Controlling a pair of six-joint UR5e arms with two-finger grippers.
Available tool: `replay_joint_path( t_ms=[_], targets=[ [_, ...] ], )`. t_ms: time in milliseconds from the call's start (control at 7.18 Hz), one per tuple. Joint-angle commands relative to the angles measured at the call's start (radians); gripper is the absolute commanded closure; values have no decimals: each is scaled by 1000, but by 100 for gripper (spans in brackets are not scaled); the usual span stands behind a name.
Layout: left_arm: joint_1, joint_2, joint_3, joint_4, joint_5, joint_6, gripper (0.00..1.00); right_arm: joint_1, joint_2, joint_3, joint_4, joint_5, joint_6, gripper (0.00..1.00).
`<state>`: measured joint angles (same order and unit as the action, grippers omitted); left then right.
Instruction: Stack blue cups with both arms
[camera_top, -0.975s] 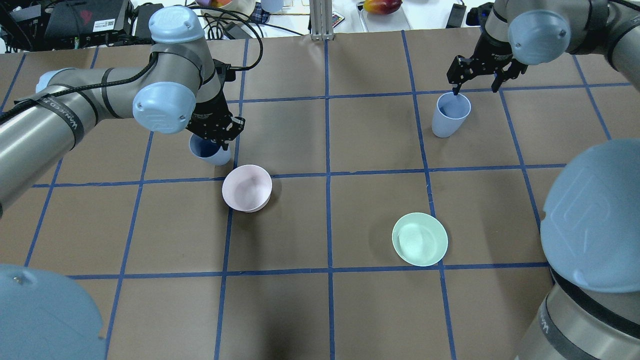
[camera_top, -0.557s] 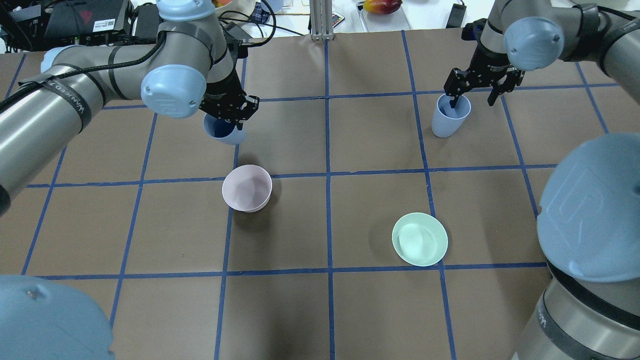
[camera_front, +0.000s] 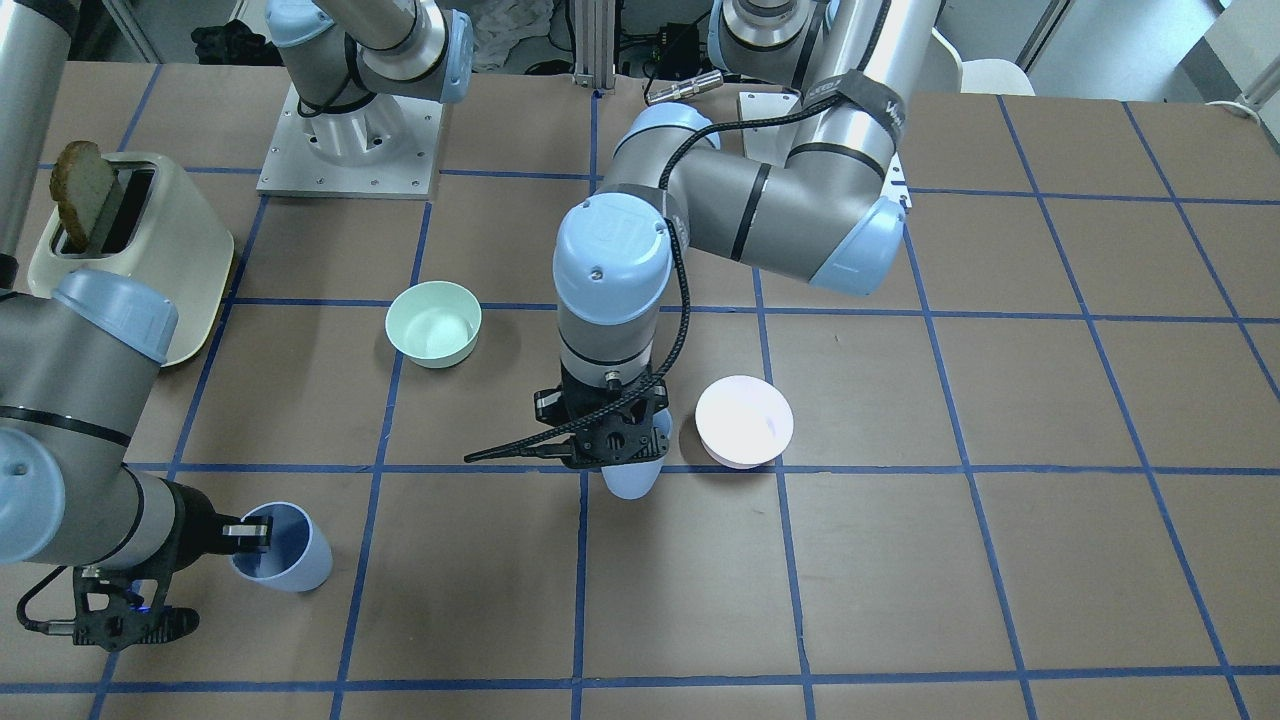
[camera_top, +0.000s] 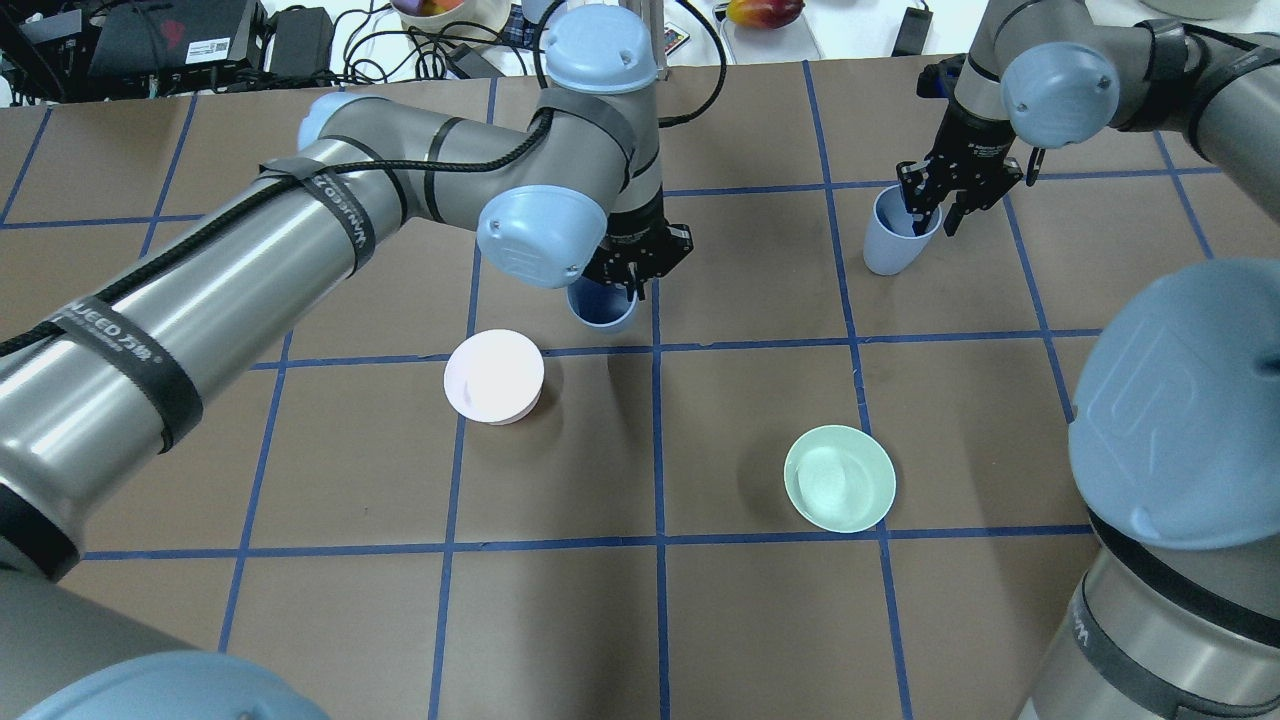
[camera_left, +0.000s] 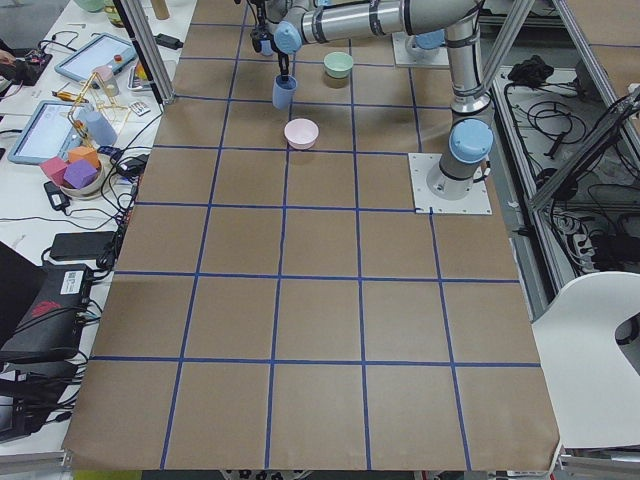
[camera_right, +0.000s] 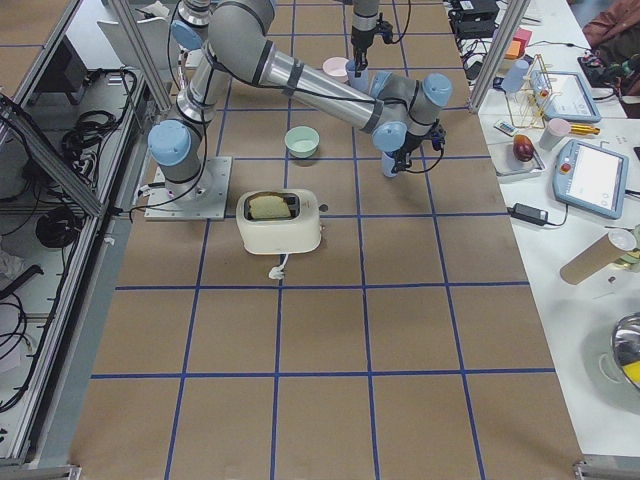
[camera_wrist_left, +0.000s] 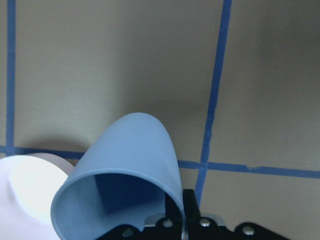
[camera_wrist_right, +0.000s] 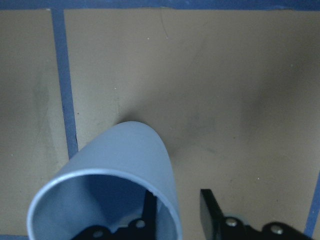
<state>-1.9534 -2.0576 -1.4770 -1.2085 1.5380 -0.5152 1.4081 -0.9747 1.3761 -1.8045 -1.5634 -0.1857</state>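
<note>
My left gripper (camera_top: 634, 268) is shut on the rim of one blue cup (camera_top: 600, 306) and holds it above the table near the middle, just beyond the pink bowl. The left wrist view shows the cup (camera_wrist_left: 130, 150) pinched at its wall. The same cup (camera_front: 632, 482) shows under the gripper (camera_front: 610, 445) in the front view. The second blue cup (camera_top: 893, 238) stands upright at the far right. My right gripper (camera_top: 935, 200) straddles its rim, one finger inside and one outside. In the right wrist view a gap shows between the outer finger (camera_wrist_right: 210, 215) and the cup (camera_wrist_right: 120, 160).
A pale pink bowl (camera_top: 493, 377) sits left of centre, close to the held cup. A mint-green bowl (camera_top: 838, 478) sits right of centre, nearer the robot. A cream toaster (camera_front: 130, 250) with bread stands near the right arm's base. Clutter lies beyond the far edge.
My left arm has carried its cup rightward from the left side to the table's middle. My right gripper has come down over the other cup's rim and its fingers have narrowed.
</note>
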Motion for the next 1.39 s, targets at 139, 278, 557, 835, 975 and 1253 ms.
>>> replay_joint_path(
  t_ms=[139,278,557,835,975,1253],
  targets=[
    [-56,-32,12,3,-44,-29,100,0,-5,-14,28,-1,2,100],
    [-56,-42,14,6,-47,-28,99,0,-7,-20,30,2,0,100],
    [-52,-39,17,6,-36,-14,0,2,-13,-49,66,6,11,100],
    [-21,-6,23,3,-33,-11,0,8,-62,-83,163,83,14,100],
    [19,25,47,-14,-36,-3,0,21,-114,-89,230,83,-1,100],
    [56,120,84,-191,-33,141,0,101,-243,-83,330,82,18,100]
  ],
)
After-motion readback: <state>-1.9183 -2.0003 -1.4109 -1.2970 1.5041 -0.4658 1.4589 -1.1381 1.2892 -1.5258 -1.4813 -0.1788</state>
